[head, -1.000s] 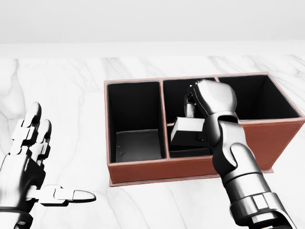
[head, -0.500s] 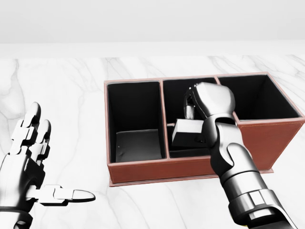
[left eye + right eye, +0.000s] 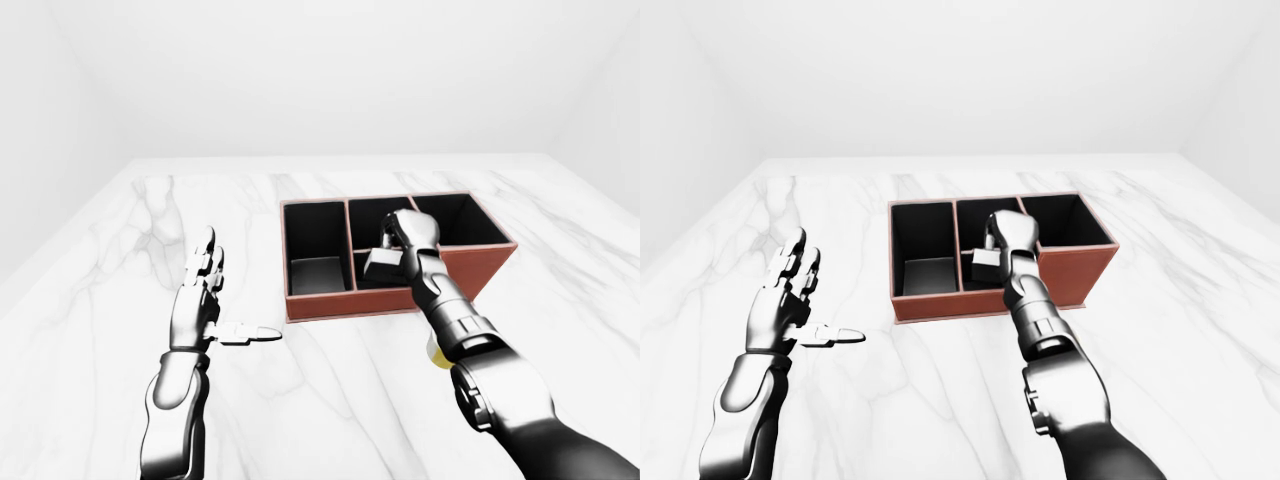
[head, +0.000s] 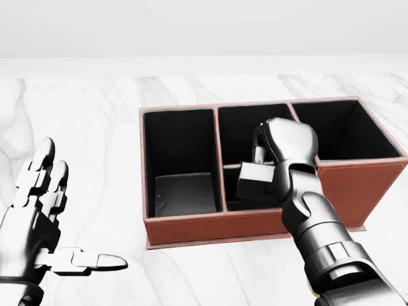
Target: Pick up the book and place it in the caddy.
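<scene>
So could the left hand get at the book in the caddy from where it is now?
Probably not easily. The left hand hovers open over the marble, well left of the caddy, and the right hand already covers the book in the middle compartment.

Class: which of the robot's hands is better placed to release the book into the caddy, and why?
Right. The right hand is over the caddy's middle compartment with the book; the left hand hangs open, well aside.

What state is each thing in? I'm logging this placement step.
Book: tilted, inside the caddy's middle compartment, held.
Caddy: upright on the marble table; left and right compartments empty.
Right robot hand: shut on the book.
Left robot hand: open, holding nothing.
</scene>
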Available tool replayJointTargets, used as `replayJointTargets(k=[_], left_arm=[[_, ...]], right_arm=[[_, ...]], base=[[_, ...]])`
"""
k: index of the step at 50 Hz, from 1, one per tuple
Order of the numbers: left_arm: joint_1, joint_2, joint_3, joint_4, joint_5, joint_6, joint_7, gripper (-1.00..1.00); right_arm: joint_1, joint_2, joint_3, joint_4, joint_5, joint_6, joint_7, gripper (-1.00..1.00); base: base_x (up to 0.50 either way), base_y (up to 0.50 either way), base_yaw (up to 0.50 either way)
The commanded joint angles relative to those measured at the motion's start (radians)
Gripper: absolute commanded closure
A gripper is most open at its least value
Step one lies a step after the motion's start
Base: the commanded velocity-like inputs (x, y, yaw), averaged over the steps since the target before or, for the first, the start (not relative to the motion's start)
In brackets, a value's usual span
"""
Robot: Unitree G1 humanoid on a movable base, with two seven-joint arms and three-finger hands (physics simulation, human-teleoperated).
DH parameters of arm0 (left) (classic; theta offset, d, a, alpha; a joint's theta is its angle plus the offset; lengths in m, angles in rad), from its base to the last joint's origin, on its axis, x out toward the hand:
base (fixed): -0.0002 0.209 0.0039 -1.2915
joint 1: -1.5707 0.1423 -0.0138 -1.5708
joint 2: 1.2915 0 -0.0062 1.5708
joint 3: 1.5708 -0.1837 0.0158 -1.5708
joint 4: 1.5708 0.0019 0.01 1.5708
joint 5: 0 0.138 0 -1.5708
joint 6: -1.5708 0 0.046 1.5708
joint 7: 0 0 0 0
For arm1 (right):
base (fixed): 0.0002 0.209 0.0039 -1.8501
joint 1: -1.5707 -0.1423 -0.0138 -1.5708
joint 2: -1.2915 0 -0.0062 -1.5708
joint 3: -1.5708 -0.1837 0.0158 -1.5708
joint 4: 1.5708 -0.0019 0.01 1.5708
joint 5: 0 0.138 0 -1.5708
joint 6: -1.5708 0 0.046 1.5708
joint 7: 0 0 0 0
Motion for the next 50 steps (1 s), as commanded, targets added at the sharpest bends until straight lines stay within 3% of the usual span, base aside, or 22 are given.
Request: replayJointTargets(k=[1, 20, 21, 22, 36, 50], left_arm=[[0.0, -0.001, -0.001, 0.003, 0.001, 0.0, -0.001, -1.0], [0.001, -0.001, 0.0, -0.011, 0.0, 0.0, -0.001, -1.0], [0.0, -0.001, 0.0, -0.008, 0.0, 0.0, -0.001, -1.0], [0.0, -0.001, 0.0, -0.005, -0.001, 0.0, -0.001, -1.0], [0.002, -0.001, -0.001, 0.003, 0.0, 0.0, -0.001, -1.0], [0.001, -0.002, -0.006, 0.003, 0.002, 0.0, 0.0, -1.0]], right_arm=[[-0.029, -0.017, 0.0, 0.057, -0.013, 0.0, -0.083, 1.0], [-0.048, -0.006, 0.008, 0.075, 0.002, 0.0, -0.127, 1.0], [-0.048, -0.006, 0.013, 0.075, -0.004, 0.0, -0.135, 0.55], [-0.049, -0.005, 0.008, 0.075, -0.001, 0.0, -0.137, -1.0], [-0.012, 0.001, 0.004, -0.08, -0.018, 0.0, -0.076, -1.0], [0.126, 0.028, -0.02, -0.607, -0.119, 0.0, 0.196, -1.0]], base=[[0.0, 0.0, 0.0], [0.0, 0.0, 0.0], [0.0, 0.0, 0.0], [0.0, 0.0, 0.0], [0.0, 0.0, 0.0], [0.0, 0.0, 0.0]])
